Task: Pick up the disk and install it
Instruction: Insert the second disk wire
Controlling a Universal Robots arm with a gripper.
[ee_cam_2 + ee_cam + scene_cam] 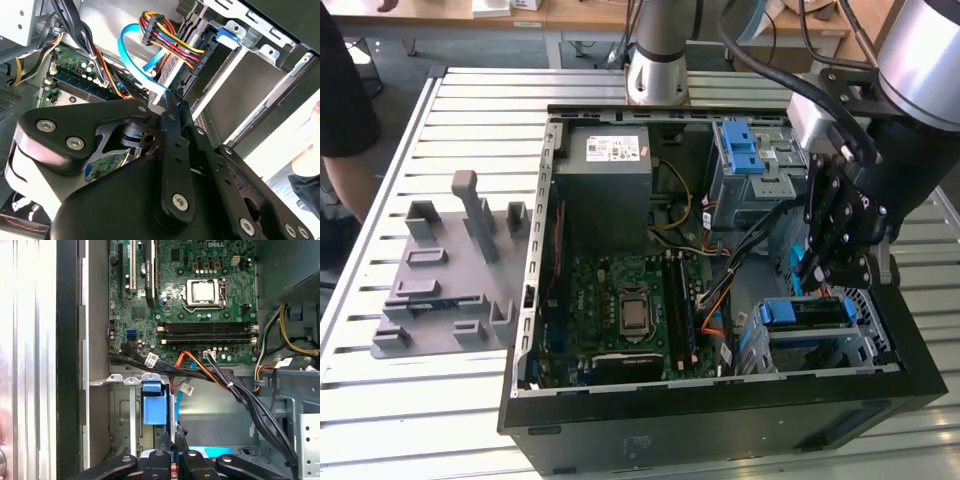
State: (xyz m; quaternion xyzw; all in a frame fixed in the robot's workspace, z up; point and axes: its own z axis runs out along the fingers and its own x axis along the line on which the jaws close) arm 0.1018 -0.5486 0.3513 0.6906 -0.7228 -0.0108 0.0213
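End effector [817, 268] hangs inside the open PC case [720, 420], over the drive bay w/ blue latch [782, 313] just below it. In the second wrist view its fingers [172, 107] look pressed together, tips beside the blue SATA cable [131, 57]; can't tell if anything is clamped between them. In the first wrist view the fingertips [179, 432] sit just beside the blue latch [154, 407], cage slot next to them. Disk: can't pick it out for sure; a silver slab w/ blue edge lies in the bay under the end effector [812, 313], may be it. Motherboard [630, 310] sits well off to the end effector's side, power-supply box [603, 165] further away. Grey fixture [450, 270] on the bench [410, 400], right beside the case.
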